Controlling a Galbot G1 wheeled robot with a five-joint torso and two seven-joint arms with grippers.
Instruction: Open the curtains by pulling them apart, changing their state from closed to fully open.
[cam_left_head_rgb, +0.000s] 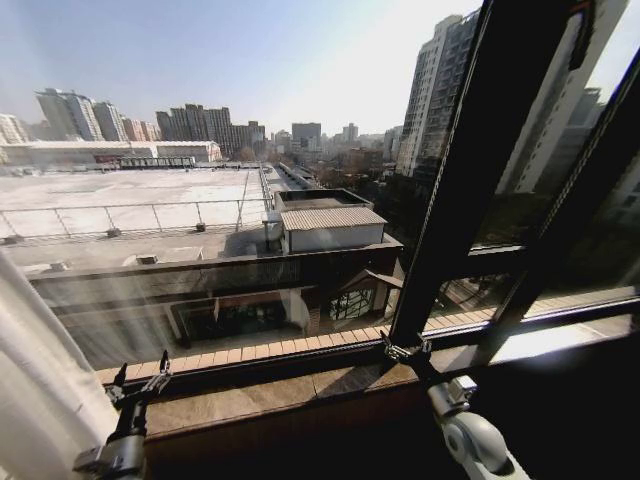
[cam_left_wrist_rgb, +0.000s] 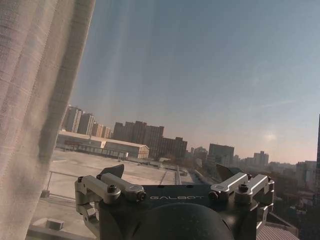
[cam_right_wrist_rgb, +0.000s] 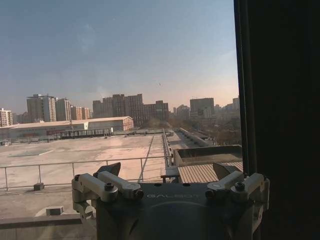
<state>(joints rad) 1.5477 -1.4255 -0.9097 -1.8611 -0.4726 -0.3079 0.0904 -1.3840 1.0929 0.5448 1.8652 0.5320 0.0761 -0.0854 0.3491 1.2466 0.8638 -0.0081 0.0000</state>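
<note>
The left gripper (cam_left_head_rgb: 140, 381) is a dark metal assembly with thin black fingertips (cam_left_head_rgb: 120, 376) and silver linkage bars, mounted on a black wrist with grey brackets. The right gripper (cam_left_head_rgb: 405, 351) has the same silver linkage and leads down to a rounded white and grey forearm joint (cam_left_head_rgb: 478, 440). In both wrist views, the gripper base (cam_left_wrist_rgb: 175, 210) is dark grey, marked "GALBOT", with pale metal links fastened by black screws (cam_right_wrist_rgb: 109, 186).
</note>
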